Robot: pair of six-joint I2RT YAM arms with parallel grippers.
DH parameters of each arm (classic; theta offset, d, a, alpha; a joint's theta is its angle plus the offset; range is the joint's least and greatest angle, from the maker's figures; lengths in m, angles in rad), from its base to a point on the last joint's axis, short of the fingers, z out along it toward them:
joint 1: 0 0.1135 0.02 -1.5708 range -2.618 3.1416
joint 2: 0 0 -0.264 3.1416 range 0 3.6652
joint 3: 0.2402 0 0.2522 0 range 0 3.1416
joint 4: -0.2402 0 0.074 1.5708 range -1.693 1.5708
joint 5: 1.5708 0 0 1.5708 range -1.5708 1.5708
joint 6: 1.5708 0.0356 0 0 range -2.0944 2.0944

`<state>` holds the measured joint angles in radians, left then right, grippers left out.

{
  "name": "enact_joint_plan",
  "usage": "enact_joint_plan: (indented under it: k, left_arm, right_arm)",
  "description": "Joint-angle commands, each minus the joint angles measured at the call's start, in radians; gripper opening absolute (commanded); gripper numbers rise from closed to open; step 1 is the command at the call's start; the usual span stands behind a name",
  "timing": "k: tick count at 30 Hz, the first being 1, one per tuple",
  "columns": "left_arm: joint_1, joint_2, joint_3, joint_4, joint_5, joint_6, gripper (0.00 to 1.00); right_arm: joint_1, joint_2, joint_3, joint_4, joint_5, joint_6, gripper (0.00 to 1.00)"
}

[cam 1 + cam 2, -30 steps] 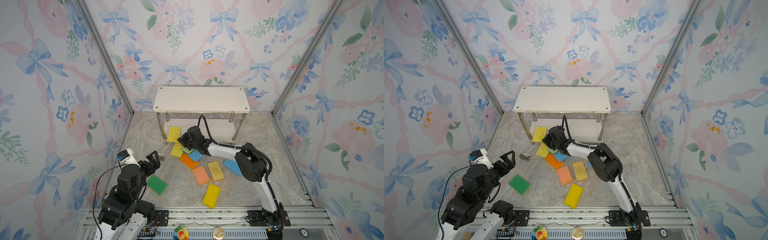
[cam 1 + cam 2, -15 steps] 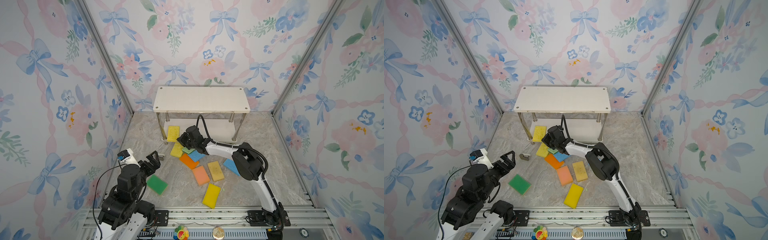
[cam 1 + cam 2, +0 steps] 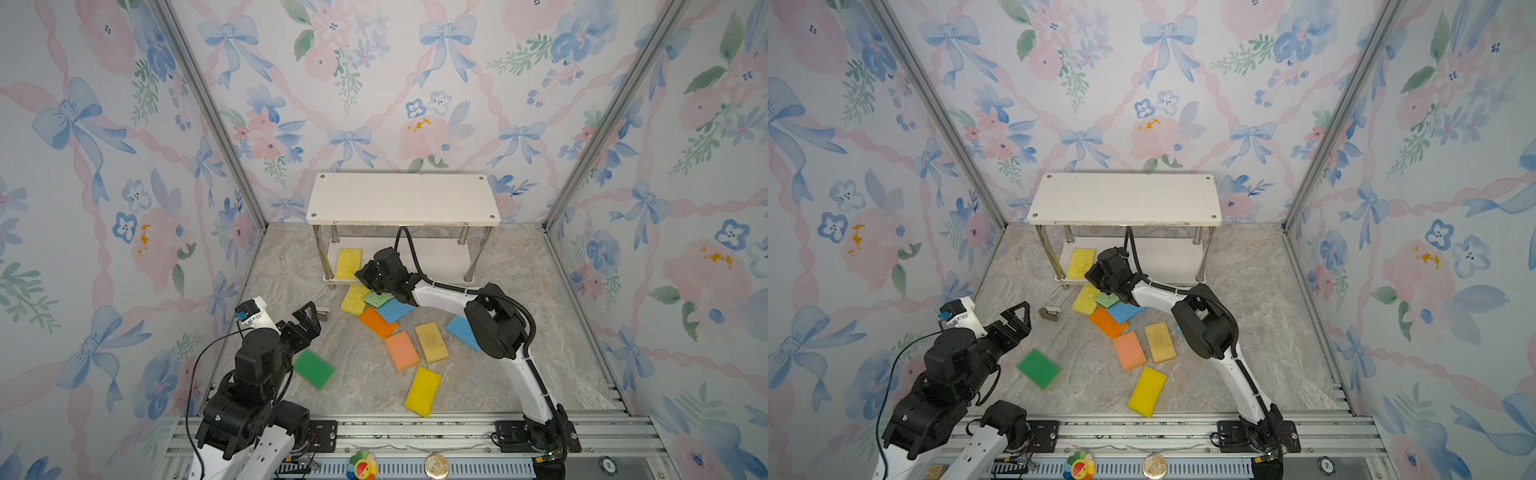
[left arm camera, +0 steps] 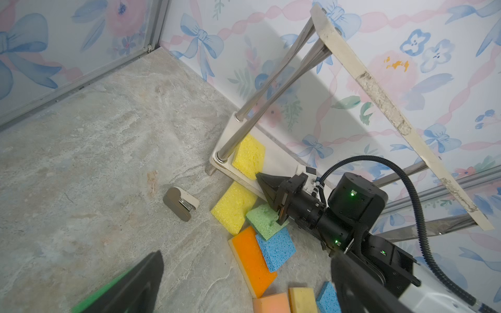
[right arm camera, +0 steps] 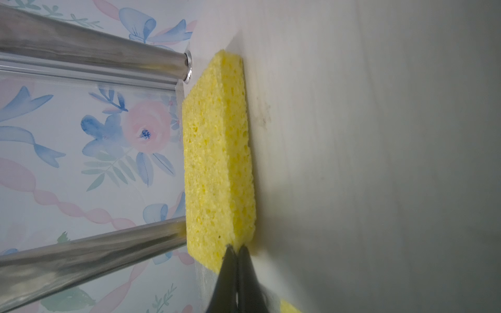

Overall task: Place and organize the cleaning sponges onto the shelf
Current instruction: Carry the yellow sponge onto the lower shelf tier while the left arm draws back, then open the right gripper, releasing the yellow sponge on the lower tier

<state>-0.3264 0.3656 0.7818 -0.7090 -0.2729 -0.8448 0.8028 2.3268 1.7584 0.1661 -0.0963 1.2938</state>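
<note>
The shelf (image 3: 402,199) stands at the back wall, its top board bare. One yellow sponge (image 3: 348,262) (image 5: 217,151) lies at the left end of the lower board (image 3: 440,259). My right gripper (image 3: 360,275) (image 5: 235,248) is shut, with nothing between its fingers, and its tips touch that sponge's near corner. On the floor lie a yellow sponge (image 3: 354,299), a light green one (image 3: 377,298), a blue one (image 3: 394,309), an orange one (image 3: 377,323) and several more. My left gripper (image 3: 309,318) (image 4: 248,257) hangs open and empty beside the dark green sponge (image 3: 313,368).
A small grey and beige stapler-like object (image 3: 322,309) (image 4: 180,203) lies on the floor left of the sponge pile. Papered walls close in three sides. A metal rail (image 3: 415,428) runs along the front edge. The shelf's metal posts (image 3: 318,253) flank the lower board.
My right gripper has crept a little back and left, up to the yellow sponge on the lower board. The left arm has not moved.
</note>
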Motion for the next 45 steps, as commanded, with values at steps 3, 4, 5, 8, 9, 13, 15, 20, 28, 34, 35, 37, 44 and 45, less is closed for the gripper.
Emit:
enact_joint_plan:
  k: [3, 4, 5, 8, 9, 13, 15, 20, 28, 34, 35, 37, 44, 45]
  left_arm:
    - [0.006, 0.007, -0.001, -0.015, -0.011, 0.029, 0.98]
    - [0.006, 0.007, -0.001, -0.015, -0.011, 0.030, 0.98]
    - [0.006, 0.007, 0.000, -0.015, -0.010, 0.030, 0.98]
    - [0.007, 0.006, 0.001, -0.016, -0.011, 0.036, 0.98]
    - [0.007, 0.006, 0.002, -0.016, -0.013, 0.038, 0.98]
    - [0.007, 0.006, 0.004, -0.015, -0.013, 0.044, 0.98]
    - [0.007, 0.007, 0.006, -0.016, -0.013, 0.044, 0.98]
    - [0.006, 0.010, 0.008, -0.015, -0.018, 0.047, 0.98]
    - [0.006, 0.011, 0.020, -0.016, -0.021, 0.047, 0.98]
    - [0.007, 0.019, 0.034, -0.015, -0.018, 0.055, 0.98]
    - [0.006, 0.019, 0.033, -0.015, -0.016, 0.052, 0.98]
    - [0.007, 0.025, 0.029, -0.012, -0.008, 0.049, 0.98]
    - [0.007, 0.130, 0.007, 0.067, 0.116, 0.054, 0.98]
    - [0.007, 0.155, 0.005, 0.082, 0.137, 0.052, 0.98]
  right_arm:
    - [-0.007, 0.038, 0.041, -0.022, -0.007, -0.008, 0.04]
    - [-0.006, 0.039, 0.041, -0.021, -0.009, -0.006, 0.05]
    - [-0.006, 0.041, 0.041, -0.020, -0.013, -0.003, 0.07]
    - [-0.004, 0.043, 0.036, -0.020, -0.013, -0.001, 0.09]
    - [-0.003, 0.043, 0.036, -0.019, -0.014, -0.001, 0.12]
    - [-0.003, 0.040, 0.033, -0.023, -0.014, -0.001, 0.25]
    - [-0.003, 0.034, 0.027, -0.026, -0.010, -0.004, 0.31]
    - [-0.003, 0.016, 0.009, -0.031, -0.008, -0.009, 0.45]
    - [0.001, -0.081, -0.097, -0.022, 0.029, -0.029, 0.62]
    - [-0.002, -0.206, -0.216, 0.013, 0.021, -0.050, 0.68]
    - [-0.002, -0.227, -0.231, 0.005, 0.020, -0.052, 0.68]
    - [0.003, -0.272, -0.268, -0.031, 0.015, -0.061, 0.69]
    - [0.029, -0.481, -0.411, -0.290, 0.051, -0.179, 0.70]
    - [0.028, -0.519, -0.429, -0.358, 0.063, -0.210, 0.70]
